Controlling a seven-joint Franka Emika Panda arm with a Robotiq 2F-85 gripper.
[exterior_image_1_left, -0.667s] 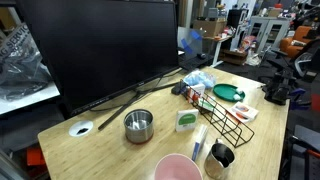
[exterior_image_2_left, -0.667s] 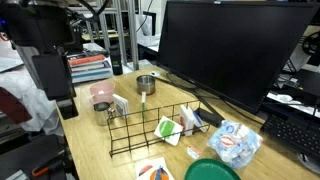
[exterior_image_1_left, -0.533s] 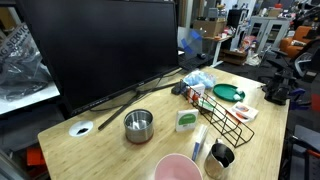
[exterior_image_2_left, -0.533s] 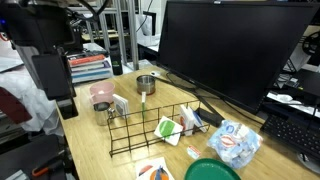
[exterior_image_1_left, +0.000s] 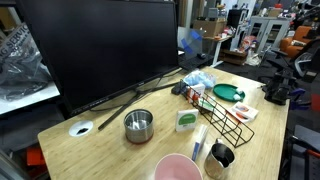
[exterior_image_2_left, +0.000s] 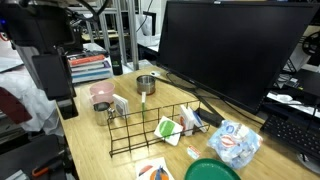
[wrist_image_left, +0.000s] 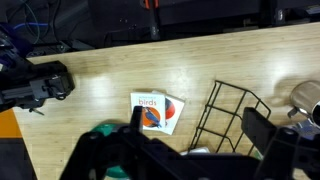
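Two dark fingers (wrist_image_left: 262, 135) of the Robotiq gripper (wrist_image_left: 192, 120) stand spread wide and empty above a light wooden table (wrist_image_left: 230, 60), seen from the wrist view. Nearest beneath them, towards one finger, a small bird card (wrist_image_left: 157, 112) printed with an orange-and-blue picture lies flat on the wood. Just beside it, towards the other finger, is the end of a black wire rack (wrist_image_left: 228, 118), and neither thing is touched. A green plate (wrist_image_left: 103, 131) shows partly on the card's far side from the rack. In an exterior view the rack runs along the table near a steel bowl (exterior_image_2_left: 146, 83), a pink bowl (exterior_image_2_left: 101, 93) and a crumpled plastic bag (exterior_image_2_left: 238, 142). All of it sits in front of a large black monitor (exterior_image_2_left: 230, 50). A green-and-white box (exterior_image_1_left: 186, 121) lies just beside the rack in an exterior view.
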